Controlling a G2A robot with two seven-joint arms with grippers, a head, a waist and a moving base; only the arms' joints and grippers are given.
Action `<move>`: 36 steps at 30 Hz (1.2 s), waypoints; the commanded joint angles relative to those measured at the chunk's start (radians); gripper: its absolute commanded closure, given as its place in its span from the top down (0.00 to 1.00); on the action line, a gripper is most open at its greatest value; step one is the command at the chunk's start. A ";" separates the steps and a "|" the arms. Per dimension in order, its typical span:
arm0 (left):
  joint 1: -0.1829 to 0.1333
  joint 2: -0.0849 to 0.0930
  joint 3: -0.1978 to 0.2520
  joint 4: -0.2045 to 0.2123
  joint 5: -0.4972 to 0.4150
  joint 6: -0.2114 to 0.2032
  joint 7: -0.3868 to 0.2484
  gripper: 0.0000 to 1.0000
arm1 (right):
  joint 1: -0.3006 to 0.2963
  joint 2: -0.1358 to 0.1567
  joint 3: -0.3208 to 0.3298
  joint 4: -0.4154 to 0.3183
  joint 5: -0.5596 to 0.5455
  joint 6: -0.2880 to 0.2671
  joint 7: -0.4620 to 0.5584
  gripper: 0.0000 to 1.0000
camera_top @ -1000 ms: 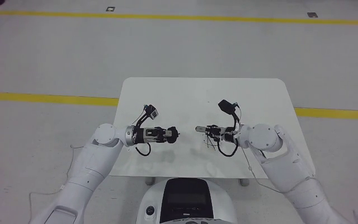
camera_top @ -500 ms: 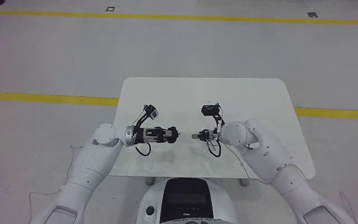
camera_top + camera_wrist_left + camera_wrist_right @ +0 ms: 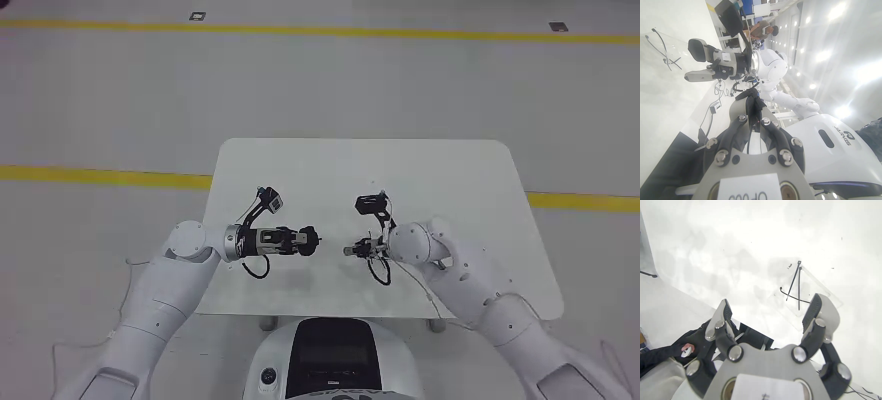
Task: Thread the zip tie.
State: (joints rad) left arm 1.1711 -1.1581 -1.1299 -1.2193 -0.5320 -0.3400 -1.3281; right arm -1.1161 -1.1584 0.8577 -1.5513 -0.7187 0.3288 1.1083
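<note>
Three black zip ties (image 3: pixel 795 285) lie crossed on a clear plastic sheet (image 3: pixel 821 289) on the white table (image 3: pixel 450 180). My right gripper (image 3: pixel 770 309) hangs open above the table, just short of them, with nothing between its fingers. In the left wrist view the same zip ties (image 3: pixel 664 51) lie beyond the open right gripper (image 3: pixel 694 62). My left gripper (image 3: pixel 751 94) is shut and held off the table, its tips pointing at the right gripper. From above, the left gripper (image 3: pixel 310 238) and right gripper (image 3: pixel 350 250) face each other over the middle of the table, a small gap apart.
A small black scrap (image 3: pixel 789 265) lies by the zip tie heads. The table's front edge runs well away from both grippers. Bare tabletop (image 3: pixel 330 170) stretches toward the far side.
The right arm has swung leftward, bringing its gripper closer to the left gripper, and its wrist has turned. The left arm has kept still.
</note>
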 commanded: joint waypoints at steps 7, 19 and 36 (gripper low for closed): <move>0.000 0.000 0.000 0.000 0.000 0.000 0.000 0.00 | -0.008 0.000 -0.002 0.009 -0.006 -0.006 -0.022 1.00; 0.000 0.000 0.000 0.000 0.000 0.000 0.000 0.00 | -0.018 -0.005 -0.007 0.024 -0.021 -0.008 -0.054 1.00; 0.000 0.000 0.000 0.000 0.000 0.000 0.000 0.00 | -0.101 0.021 0.088 -0.050 -0.034 -0.048 -0.061 0.35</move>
State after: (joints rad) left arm 1.1711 -1.1581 -1.1299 -1.2193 -0.5320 -0.3400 -1.3281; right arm -1.2164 -1.1374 0.9456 -1.6033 -0.7523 0.2799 1.0482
